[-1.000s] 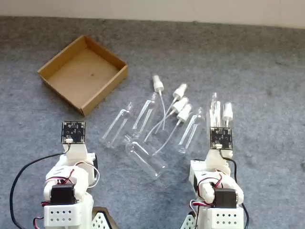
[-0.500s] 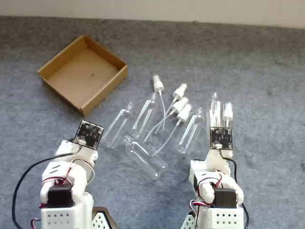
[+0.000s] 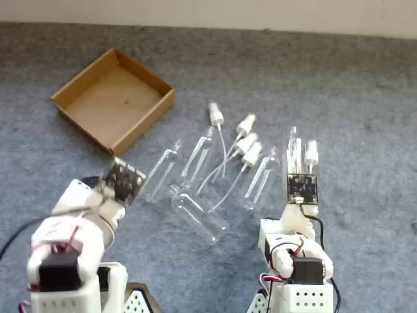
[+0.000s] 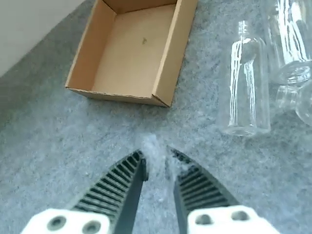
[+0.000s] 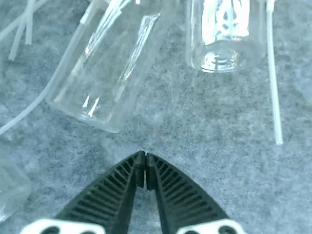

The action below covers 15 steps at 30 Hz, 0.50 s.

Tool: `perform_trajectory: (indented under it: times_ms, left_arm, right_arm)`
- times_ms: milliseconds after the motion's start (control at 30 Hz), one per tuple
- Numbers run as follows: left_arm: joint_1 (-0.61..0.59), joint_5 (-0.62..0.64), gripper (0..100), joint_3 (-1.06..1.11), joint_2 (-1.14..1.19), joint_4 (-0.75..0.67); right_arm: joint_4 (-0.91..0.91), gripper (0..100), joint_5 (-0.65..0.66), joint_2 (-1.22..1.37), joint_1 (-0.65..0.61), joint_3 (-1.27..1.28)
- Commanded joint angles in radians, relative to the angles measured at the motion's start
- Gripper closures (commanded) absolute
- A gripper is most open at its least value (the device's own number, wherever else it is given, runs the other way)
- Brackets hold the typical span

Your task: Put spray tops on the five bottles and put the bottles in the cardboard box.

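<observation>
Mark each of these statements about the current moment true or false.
1. The cardboard box has no bottle in it. True.
2. The right gripper is shut on a bottle. False: it is shut on nothing, above the carpet.
3. The bottles stand upright. False: they lie on their sides on the carpet.
4. The left gripper is slightly open and holds nothing. True.
</observation>
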Motion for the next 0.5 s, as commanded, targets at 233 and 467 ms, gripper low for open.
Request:
perform_trajectory:
  times_ms: [233, 467]
  left_arm:
    - [0.047, -0.006, 99, -0.479, 0.75, 0.1]
    - [0.269, 0.19, 86, -0.627, 0.949, 0.146]
  right_arm:
    - [0.002, 99.3, -0.009, -0.013, -0.005, 0.147]
    - [0.002, 99.3, -0.009, -0.013, -0.005, 0.147]
